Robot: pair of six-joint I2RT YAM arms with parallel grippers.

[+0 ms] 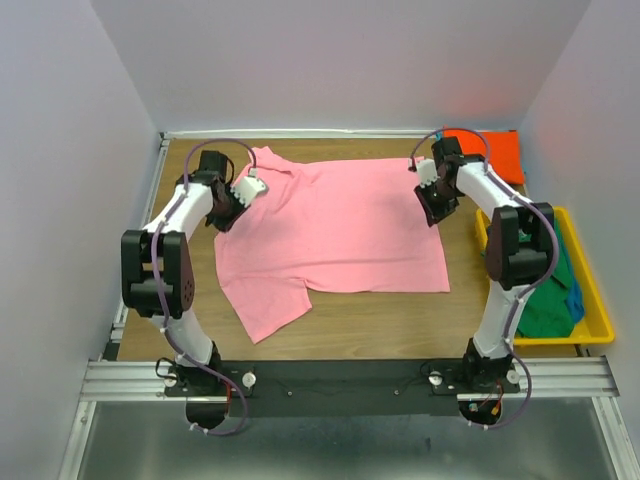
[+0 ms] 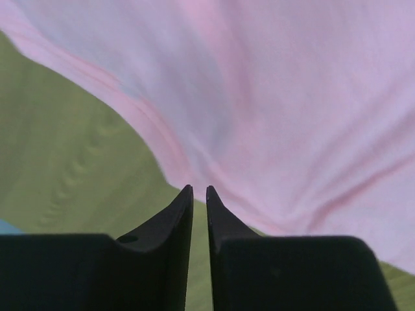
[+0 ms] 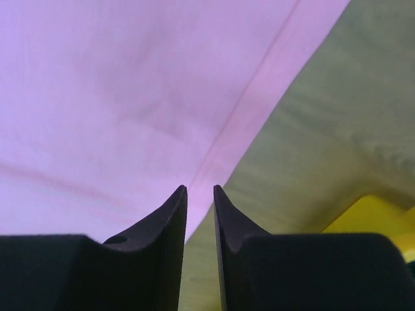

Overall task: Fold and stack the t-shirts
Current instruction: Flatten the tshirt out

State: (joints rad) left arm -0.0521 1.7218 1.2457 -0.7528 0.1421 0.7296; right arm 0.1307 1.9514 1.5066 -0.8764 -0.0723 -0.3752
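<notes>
The pink t-shirt (image 1: 340, 225) lies spread flat in the middle of the table, with one sleeve pointing to the near left. My left gripper (image 1: 228, 213) is at its left edge near the collar end; in the left wrist view the gripper (image 2: 200, 189) is shut but for a thin slit, empty, just short of the pink hem (image 2: 292, 97). My right gripper (image 1: 437, 208) is at the shirt's right edge; in the right wrist view the gripper (image 3: 200, 188) is nearly shut, empty, over the pink hem (image 3: 117, 97). The orange t-shirt (image 1: 495, 150) lies at the back right.
A yellow bin (image 1: 597, 300) stands at the right edge and holds a green shirt (image 1: 545, 305) and a blue shirt (image 1: 576, 298); its corner shows in the right wrist view (image 3: 376, 214). The wooden table (image 1: 380, 320) is walled on three sides.
</notes>
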